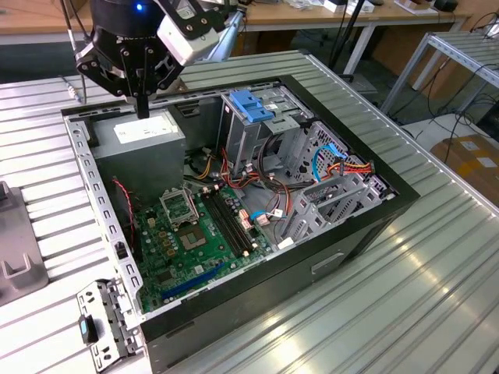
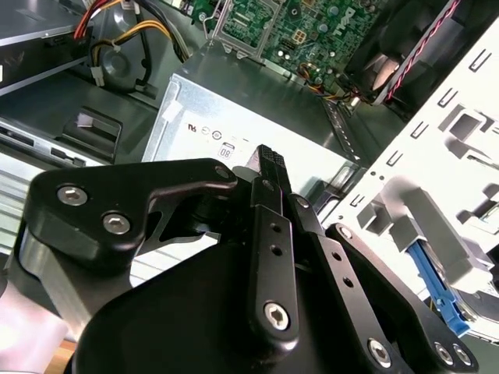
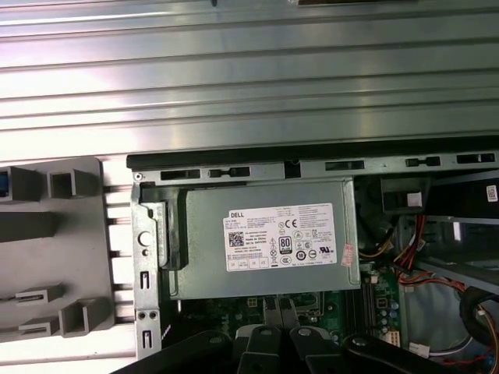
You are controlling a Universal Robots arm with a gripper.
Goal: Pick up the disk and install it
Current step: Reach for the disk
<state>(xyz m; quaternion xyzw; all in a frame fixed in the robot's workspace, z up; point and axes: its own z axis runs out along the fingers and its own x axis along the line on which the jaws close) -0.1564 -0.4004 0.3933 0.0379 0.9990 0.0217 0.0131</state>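
Open black tower computer case (image 1: 343,241) lying on its side on the ribbed silver metal desk (image 1: 437,257). The black multi-link hand (image 1: 143,107) hangs just above the grey metal power-supply box with a white label (image 1: 148,139), which fills the case's far corner at the exterior view's left. Its fingers (image 2: 270,187) meet at the tips with nothing between them. Beside the case, at the exterior view's left, a grey plastic fixture (image 1: 15,241) with upright slots stands on the desk; the perforated grey case wall (image 1: 86,167) lies between it and the hand. The disk (image 2: 435,284) sits off to one side of the hand, not touching it. In the second wrist view one bright blue plastic rail of its carrier shows beneath a grey clip, and the dark drive body cannot be made out. Contents of the case: a green motherboard (image 1: 195,234) on its floor, a grey metal drive cage (image 1: 327,206) at the exterior view's right, a wider light-blue plastic latch piece (image 1: 251,105) atop the bay next to the power-supply box, and red and blue cables (image 1: 343,165) running among them.
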